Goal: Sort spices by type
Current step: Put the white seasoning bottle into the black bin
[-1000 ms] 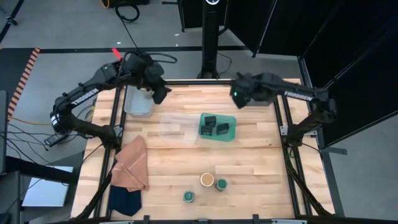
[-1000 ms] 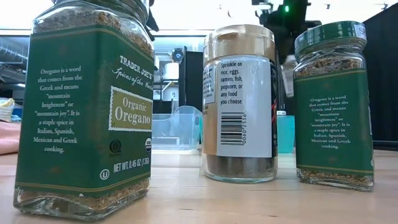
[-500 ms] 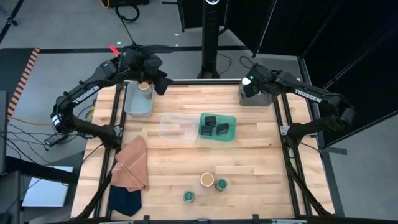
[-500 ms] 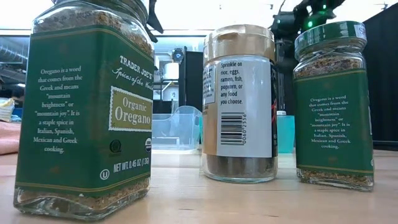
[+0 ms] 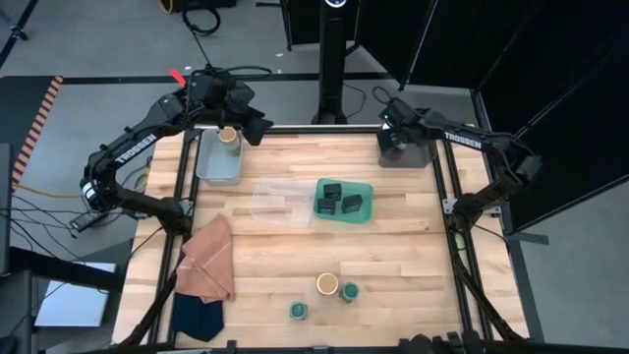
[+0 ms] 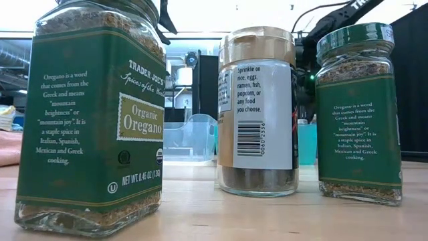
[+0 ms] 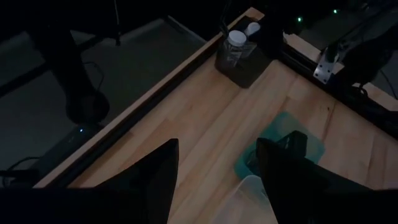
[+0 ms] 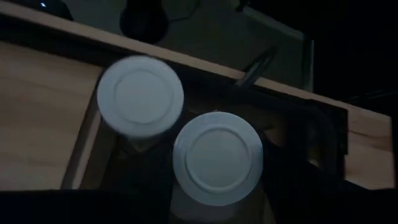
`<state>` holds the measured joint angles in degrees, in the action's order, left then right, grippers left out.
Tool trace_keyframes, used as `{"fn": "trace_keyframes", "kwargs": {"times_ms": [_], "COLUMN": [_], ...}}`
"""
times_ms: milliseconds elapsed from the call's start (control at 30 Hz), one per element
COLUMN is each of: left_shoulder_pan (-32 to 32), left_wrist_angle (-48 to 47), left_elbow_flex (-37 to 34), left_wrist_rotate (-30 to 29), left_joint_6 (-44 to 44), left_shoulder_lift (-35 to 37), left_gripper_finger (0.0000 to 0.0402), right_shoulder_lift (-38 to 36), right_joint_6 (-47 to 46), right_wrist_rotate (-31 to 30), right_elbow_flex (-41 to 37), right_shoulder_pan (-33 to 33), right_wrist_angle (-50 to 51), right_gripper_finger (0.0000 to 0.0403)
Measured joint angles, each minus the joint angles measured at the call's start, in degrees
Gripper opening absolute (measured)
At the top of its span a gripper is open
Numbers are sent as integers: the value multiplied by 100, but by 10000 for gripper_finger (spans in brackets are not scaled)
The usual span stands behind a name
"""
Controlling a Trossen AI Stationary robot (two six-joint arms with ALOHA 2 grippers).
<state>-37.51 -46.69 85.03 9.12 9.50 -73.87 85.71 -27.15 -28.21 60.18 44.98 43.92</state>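
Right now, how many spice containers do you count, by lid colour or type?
Tan-lid jars: 2
Green-lid jars: 2
White-lid jars: 2
Dark tins: 3
Total: 9

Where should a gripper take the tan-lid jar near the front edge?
Grip the tan-lid jar around its lid, coming straight down. It stands upright, and a green-lid jar sits close on one side, so set the fingers across the free sides. Both the left gripper and right gripper are far off, at the back edge.
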Motion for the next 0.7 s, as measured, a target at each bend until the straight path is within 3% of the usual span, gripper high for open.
{"fn": "trace_keyframes", "kwargs": {"times_ms": [233,500,700], "left_shoulder_pan": [0,0,0], "left_wrist_angle": [-31,-25,16], "left_elbow_flex": [0,0,0], "left_wrist_rotate": [-2,-4,-6], "left_joint_6": [0,1,0], "left_shoulder_lift": [0,0,0], "left_gripper_finger": [219,219,219], "right_shoulder_lift": [0,0,0], "right_joint_6": [-38,-135,-19], "right_wrist_rotate": [256,463,536], "right_elbow_flex": [0,6,7], "right_shoulder_pan": [286,399,396], "right_wrist_angle": [-169,-195,-191], "right_gripper_finger": [208,262,280]}}
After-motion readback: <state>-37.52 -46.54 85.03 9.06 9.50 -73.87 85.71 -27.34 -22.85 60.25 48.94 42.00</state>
